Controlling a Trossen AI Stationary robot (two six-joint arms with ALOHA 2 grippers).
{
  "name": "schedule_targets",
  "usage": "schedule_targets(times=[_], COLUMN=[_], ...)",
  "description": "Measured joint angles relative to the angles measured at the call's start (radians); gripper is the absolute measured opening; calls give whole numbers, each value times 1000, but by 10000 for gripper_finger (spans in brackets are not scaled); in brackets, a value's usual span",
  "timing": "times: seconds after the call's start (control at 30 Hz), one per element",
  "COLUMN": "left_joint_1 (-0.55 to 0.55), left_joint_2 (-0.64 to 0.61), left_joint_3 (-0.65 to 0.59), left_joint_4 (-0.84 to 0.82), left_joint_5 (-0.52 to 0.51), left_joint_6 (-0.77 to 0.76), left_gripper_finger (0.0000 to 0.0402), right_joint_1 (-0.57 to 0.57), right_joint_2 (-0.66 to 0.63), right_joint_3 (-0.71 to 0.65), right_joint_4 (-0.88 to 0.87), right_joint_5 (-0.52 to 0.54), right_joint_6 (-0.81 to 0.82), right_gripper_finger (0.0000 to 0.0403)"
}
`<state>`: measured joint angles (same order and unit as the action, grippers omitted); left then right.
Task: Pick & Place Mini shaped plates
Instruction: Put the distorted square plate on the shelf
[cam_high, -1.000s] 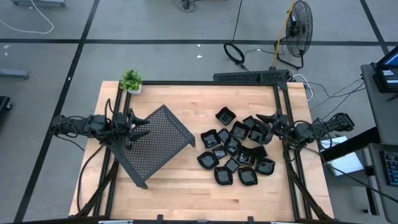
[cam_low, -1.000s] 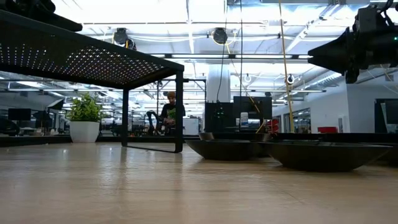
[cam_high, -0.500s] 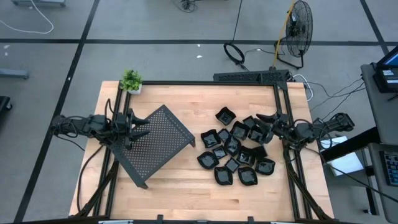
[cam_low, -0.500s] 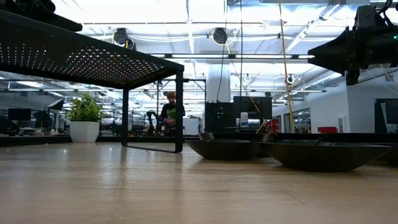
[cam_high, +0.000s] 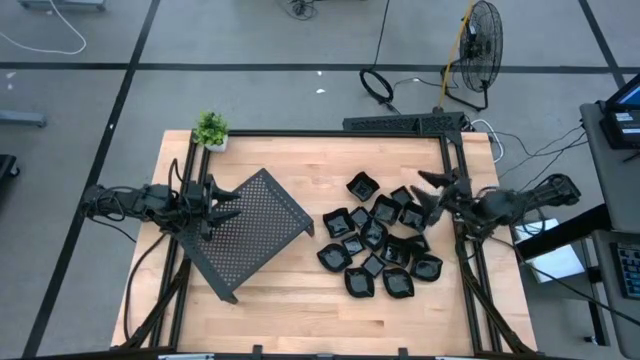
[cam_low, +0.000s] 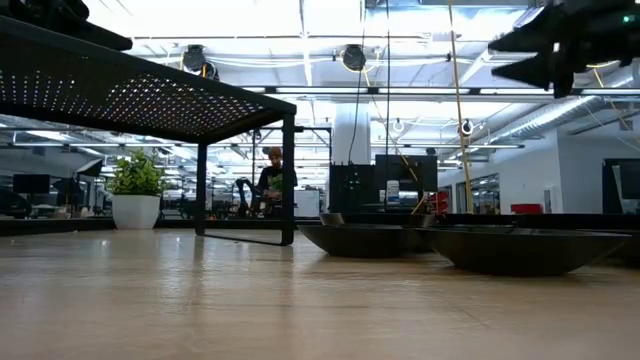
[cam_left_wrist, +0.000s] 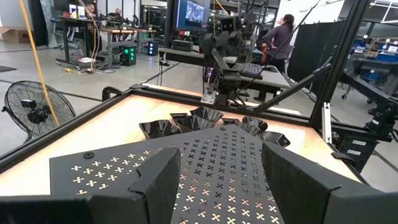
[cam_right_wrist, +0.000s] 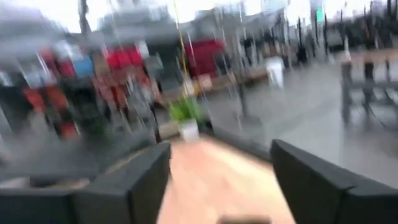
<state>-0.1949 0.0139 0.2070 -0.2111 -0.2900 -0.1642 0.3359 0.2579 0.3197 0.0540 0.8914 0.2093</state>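
The mini shaped plates lie clustered on the counter, right of the perforated tray and close to the counter's right rail. The right gripper hangs above the cluster's right edge, jaws spread, holding nothing. The left gripper waits over the tray's left side, jaws apart. Bare wood runs along the front edge.

Bright overhead light; blurred right-wrist view.
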Motion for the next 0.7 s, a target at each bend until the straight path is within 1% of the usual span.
schedule_targets(times=[0.07, 0.17, 0.27, 0.37, 0.43, 0.47, 0.6, 0.7], left_joint_1=[0, 0, 0, 0, 0, 0, 0, 0], left_joint_2=[0, 0, 0, 0, 0, 0, 0, 0], left_joint_3=[0, 0, 0, 0, 0, 0, 0, 0], left_joint_4=[-1, -1, -1, -1, -1, -1, -1, -1], left_joint_5=[0, 0, 0, 0, 0, 0, 0, 0], left_joint_6=[0, 0, 0, 0, 0, 0, 0, 0], left_gripper_finger=[228, 228, 228, 228, 228, 228, 228, 228], right_joint_1=[0, -2, -3, -3, -3, -2, -4, -25], right_joint_2=[70, 176, 262, 324, 364, 381, 439, 465], right_joint_3=[94, 211, 289, 307, 296, 290, 287, 286], right_joint_4=[-238, -635, -938, -1122, -1183, -1189, -1158, -1169], right_joint_5=[24, 0, -124, -287, -382, -392, -398, -363], right_joint_6=[197, 540, 857, 1076, 1159, 1156, 1151, 1125], right_gripper_finger=[298, 300, 285, 267, 256, 250, 235, 228])
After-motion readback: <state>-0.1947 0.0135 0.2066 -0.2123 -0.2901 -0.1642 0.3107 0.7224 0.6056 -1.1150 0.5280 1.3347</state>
